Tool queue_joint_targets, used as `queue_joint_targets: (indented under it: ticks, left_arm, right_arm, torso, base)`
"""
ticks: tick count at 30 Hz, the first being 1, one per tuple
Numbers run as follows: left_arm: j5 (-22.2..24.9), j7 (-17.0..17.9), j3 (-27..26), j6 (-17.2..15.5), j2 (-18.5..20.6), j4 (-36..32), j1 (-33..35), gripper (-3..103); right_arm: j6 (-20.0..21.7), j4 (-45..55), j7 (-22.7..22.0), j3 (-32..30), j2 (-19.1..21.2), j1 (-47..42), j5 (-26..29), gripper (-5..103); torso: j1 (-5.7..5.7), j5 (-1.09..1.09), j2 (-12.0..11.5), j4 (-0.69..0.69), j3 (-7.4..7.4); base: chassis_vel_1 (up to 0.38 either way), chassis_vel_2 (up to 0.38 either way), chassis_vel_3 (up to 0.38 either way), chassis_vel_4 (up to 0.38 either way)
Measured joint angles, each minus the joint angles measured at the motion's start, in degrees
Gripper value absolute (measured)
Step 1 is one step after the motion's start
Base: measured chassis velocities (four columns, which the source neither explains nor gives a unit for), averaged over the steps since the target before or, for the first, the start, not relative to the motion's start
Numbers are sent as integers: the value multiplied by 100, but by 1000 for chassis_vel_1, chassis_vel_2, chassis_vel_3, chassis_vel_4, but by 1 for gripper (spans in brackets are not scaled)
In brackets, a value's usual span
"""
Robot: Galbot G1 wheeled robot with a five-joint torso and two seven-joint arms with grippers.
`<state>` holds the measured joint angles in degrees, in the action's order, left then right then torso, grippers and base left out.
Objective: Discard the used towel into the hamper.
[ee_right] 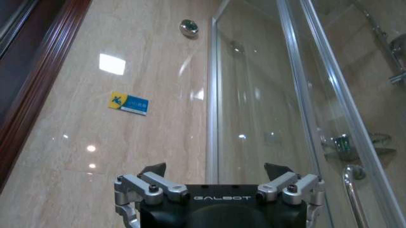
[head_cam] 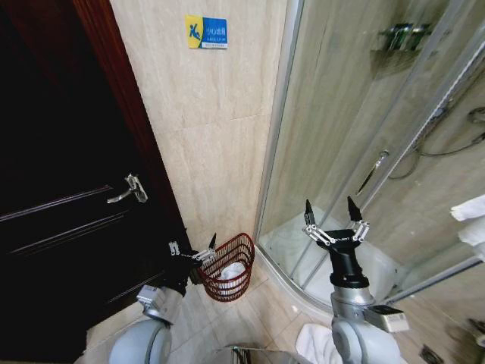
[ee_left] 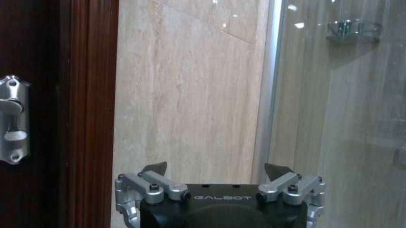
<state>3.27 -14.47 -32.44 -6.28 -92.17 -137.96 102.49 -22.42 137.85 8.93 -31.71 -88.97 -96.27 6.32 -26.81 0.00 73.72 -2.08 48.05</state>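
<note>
Tiled floor [head_cam: 254,311] under hamper [head_cam: 227,267] and white towel [head_cam: 314,343].

Bright overhead glare spots the glossy wall tiles [ee_right: 112,63]; door [head_cam: 53,189] underexposed.

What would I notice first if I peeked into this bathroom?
Probably the red hamper on the floor by the dark door, with something white inside. Next, the two grippers with open fingers: the left gripper beside the hamper's rim, the right gripper raised before the glass shower.

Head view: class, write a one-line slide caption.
White towel lies in the hamper by the door; both grippers, left and right, open and empty.
</note>
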Motion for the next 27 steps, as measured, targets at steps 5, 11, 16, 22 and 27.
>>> queue_joint_targets:
  ticks: [5,11,16,22,27]
  left_arm:
    - [1,2,-3,6,2,4,0,100]
    - [4,4,-3,6,3,5,1,100]
    - [6,6,-3,7,3,8,0,100]
    - [7,9,-4,6,3,8,1,100]
    - [7,10,-4,7,3,8,1,100]
  right_arm:
    - [-13,22,-33,-4,-6,-36,-4,100]
    - [30,105,-70,-30,9,-60,-1,100]
    - [-35,207,-273,-249,17,-108,168,100]
    - [38,405,-610,-624,94,-94,330,100]
    - [51,445,-630,-863,140,-74,338,100]
  torso:
    - [0,0,0,0,0]
    - [0,0,0,0,0]
    - [0,0,0,0,0]
    - [0,0,0,0,0]
    - [0,0,0,0,0]
  base:
    - [0,0,0,0]
    - [0,0,0,0]
    - [0,0,0,0]
    - [0,0,0,0]
    - [0,0,0,0]
